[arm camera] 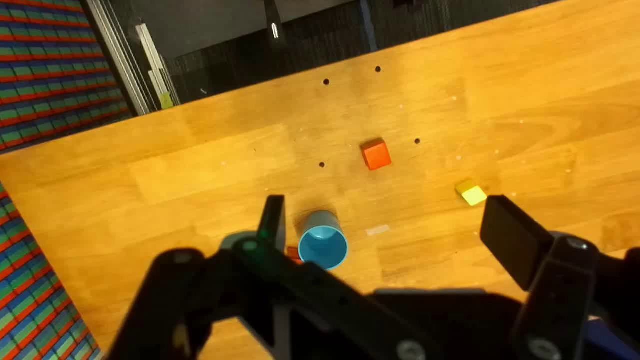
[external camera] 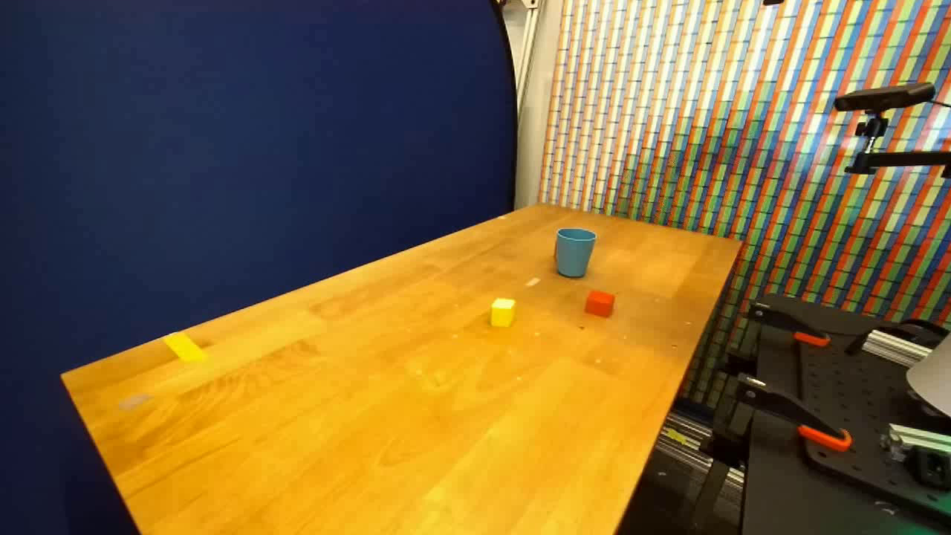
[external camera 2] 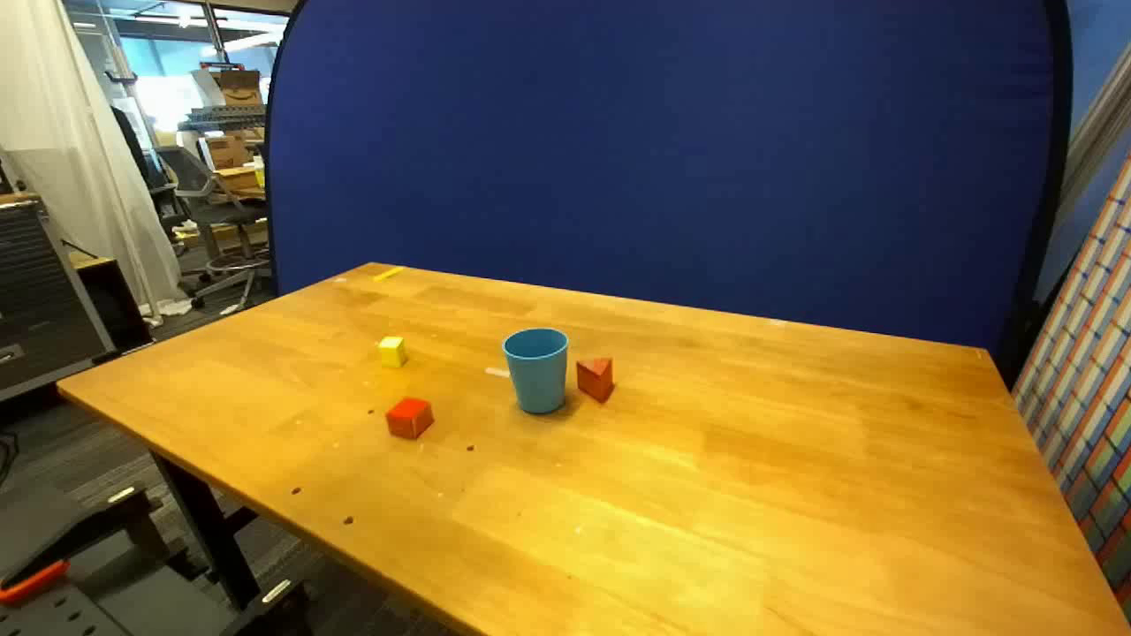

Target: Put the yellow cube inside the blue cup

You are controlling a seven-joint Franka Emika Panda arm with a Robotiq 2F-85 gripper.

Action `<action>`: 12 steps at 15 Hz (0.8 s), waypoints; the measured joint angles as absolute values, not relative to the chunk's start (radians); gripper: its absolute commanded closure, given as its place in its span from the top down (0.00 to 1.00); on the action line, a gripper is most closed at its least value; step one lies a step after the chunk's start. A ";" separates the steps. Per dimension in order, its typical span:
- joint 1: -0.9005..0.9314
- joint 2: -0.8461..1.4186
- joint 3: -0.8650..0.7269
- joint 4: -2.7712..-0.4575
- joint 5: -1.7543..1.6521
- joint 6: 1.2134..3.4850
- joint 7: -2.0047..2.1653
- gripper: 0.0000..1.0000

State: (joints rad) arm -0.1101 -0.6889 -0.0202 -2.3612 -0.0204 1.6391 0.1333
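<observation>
The yellow cube (external camera 2: 392, 352), left of the blue cup (external camera 2: 538, 382) in both exterior views, should be light and stiff; pinch 2 opposite sides. The hand (arm camera: 384, 212) is spread wide, holding nothing.

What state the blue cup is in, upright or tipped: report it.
Upright. In both exterior views, the blue cup rests base-down on the wooden table, its mouth facing up.

Can see only a sliver of the triangular red block (arm camera: 293, 253) in the wrist view, mostly hidden at nine o'clock of the blue cup (arm camera: 324, 247); cannot trace the blurred gripper (arm camera: 385, 215) beyond the six o'clock edge. In both exterior views, cannot see the cup's floor, nor the table (external camera 2: 751, 512) beyond six o'clock
</observation>
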 measured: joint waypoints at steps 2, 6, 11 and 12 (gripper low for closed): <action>-0.110 -0.691 -0.020 -2.352 -0.020 1.639 0.133 1.00; -0.109 -0.690 -0.020 -2.348 -0.020 1.639 0.133 1.00; -0.072 -0.492 0.033 -2.343 -0.008 1.763 0.168 1.00; -0.060 -0.430 0.052 -2.336 -0.007 1.799 0.186 1.00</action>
State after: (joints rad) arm -0.0604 -0.4296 0.0519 -2.3359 -0.0069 1.7991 0.1865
